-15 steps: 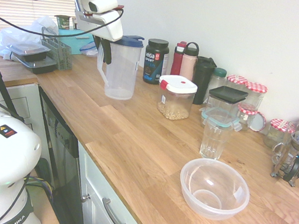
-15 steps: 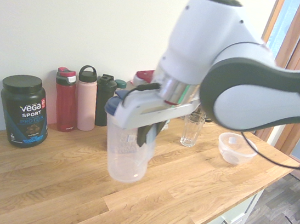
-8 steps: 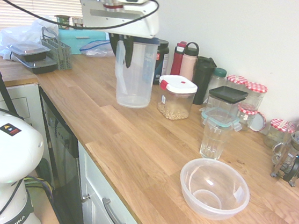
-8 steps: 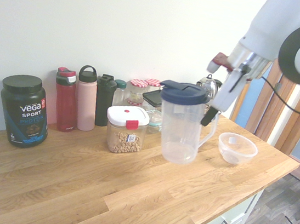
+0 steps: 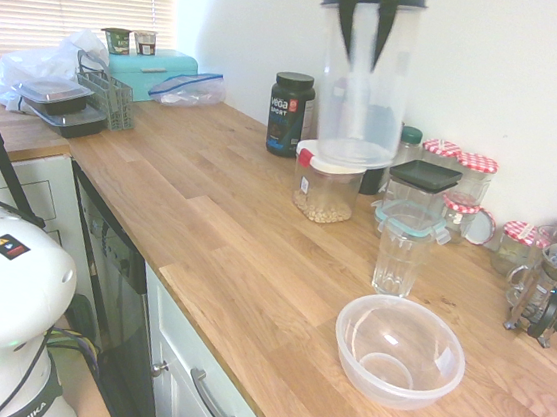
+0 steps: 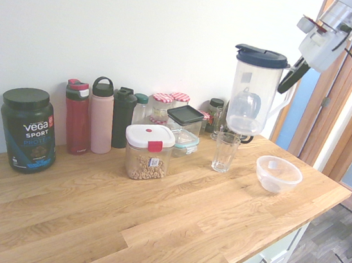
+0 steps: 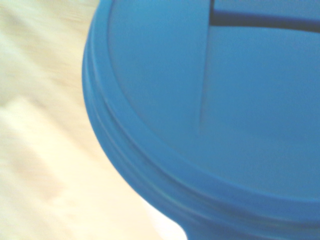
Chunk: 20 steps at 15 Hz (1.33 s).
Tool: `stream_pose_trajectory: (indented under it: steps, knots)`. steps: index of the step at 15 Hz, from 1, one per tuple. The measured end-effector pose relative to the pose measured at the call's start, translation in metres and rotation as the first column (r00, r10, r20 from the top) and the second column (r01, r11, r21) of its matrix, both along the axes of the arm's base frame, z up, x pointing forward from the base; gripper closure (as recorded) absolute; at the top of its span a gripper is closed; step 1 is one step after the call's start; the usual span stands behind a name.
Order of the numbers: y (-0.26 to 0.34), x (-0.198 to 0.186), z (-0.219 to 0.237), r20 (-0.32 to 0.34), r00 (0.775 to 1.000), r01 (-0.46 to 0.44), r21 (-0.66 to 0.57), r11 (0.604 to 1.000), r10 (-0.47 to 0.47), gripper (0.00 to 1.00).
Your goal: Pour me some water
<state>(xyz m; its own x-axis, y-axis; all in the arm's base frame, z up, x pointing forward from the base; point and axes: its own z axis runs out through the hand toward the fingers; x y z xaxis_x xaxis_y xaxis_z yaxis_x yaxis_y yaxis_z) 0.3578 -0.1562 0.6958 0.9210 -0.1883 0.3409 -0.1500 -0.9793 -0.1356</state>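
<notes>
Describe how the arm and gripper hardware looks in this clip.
Little shows. The two-finger gripper has dark, slim fingers under a white, blocky housing with a small red and silver fitting and a black cable trailing off. The first exterior view shows the arm's rounded white base shell with a small black label.

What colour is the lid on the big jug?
The lid is blue, shown best in the wrist view.

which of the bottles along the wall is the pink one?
The pink bottle with the black loop cap, standing between the red bottle and the black bottle. In the first exterior view the held pitcher mostly hides that row.
</notes>
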Motion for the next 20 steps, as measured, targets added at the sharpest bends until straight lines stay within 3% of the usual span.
stream_pose_trajectory:
  steps: [3, 6, 8, 15, 20]
  knots:
    - [-0.064, 0.022, 0.016, -0.063, 0.997, 0.046, -0.124, 0.991, -0.054, 1.00]
    - [-0.133, 0.010, 0.045, -0.111, 0.993, 0.021, -0.226, 0.974, -0.047, 1.00]
    - [-0.156, 0.032, 0.047, -0.150, 0.987, 0.012, -0.287, 0.958, -0.057, 1.00]
    - [-0.151, 0.129, -0.012, -0.321, 0.947, -0.125, -0.463, 0.877, -0.034, 1.00]
    - [-0.102, 0.139, -0.041, -0.392, 0.920, -0.242, -0.550, 0.799, 0.009, 1.00]
